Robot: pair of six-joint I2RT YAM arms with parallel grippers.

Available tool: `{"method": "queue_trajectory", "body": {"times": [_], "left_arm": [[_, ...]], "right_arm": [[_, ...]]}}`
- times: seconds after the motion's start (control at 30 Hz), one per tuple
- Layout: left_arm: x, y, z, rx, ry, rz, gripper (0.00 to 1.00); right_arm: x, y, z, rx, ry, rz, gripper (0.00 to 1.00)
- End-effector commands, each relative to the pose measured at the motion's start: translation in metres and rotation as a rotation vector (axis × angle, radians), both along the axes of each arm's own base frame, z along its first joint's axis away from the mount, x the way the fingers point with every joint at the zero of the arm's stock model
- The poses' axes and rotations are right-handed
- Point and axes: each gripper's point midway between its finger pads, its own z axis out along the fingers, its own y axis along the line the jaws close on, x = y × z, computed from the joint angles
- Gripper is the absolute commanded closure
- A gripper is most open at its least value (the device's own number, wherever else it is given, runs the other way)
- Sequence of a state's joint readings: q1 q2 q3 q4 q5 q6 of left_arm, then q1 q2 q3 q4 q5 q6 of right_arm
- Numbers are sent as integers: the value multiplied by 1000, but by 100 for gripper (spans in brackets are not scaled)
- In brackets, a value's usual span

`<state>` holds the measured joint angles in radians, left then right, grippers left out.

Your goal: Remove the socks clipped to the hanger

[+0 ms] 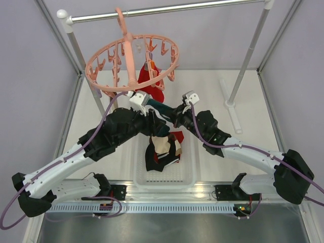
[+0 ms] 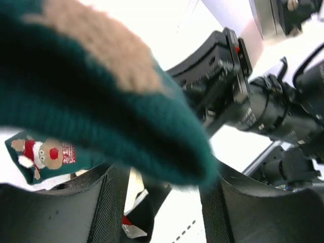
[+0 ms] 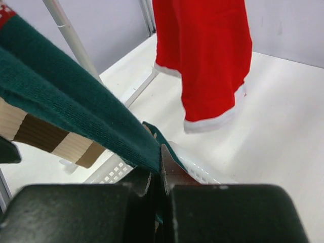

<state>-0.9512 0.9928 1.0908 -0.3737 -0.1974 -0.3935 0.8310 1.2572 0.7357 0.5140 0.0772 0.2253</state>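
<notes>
**Right gripper pinches a dark teal knitted sock**

Its black fingers are pressed together on the sock's edge, and the fabric runs up and away to that hand's left. A beige-and-brown striped sock shows just beneath it. The left gripper faces it closely with its fingers spread, the same sock lying loose across the gap. Under both hands sits a white perforated plastic basket. Beyond the right fingertips, red white-cuffed socks hang from the round salmon-pink plastic hanger overhead.
</notes>
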Motion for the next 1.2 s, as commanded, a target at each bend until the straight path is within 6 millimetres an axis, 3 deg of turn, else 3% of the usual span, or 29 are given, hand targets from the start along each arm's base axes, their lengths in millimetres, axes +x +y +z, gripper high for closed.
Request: {"method": "queue_trajectory", "body": {"times": [0.0, 0.23, 0.4, 0.67, 0.93, 1.17], "left_arm": [[-11, 8, 25, -84, -24, -19, 42], [-29, 27, 27, -112, -6, -26, 44], [-36, 40, 40, -170, -13, -1, 48], [-14, 75, 60, -248, -45, 240, 42], [-5, 83, 98, -322, -103, 302, 41], [-1, 89, 114, -361, -125, 345, 41]], "right_arm": [[11, -10, 11, 25, -4, -83, 99], [14, -12, 13, 25, 0, -108, 99], [15, -11, 14, 34, 7, -111, 99], [11, -5, 19, 53, 3, -97, 99], [7, -3, 19, 54, -5, -135, 99], [-1, -11, 26, 80, -33, -239, 99]]}}
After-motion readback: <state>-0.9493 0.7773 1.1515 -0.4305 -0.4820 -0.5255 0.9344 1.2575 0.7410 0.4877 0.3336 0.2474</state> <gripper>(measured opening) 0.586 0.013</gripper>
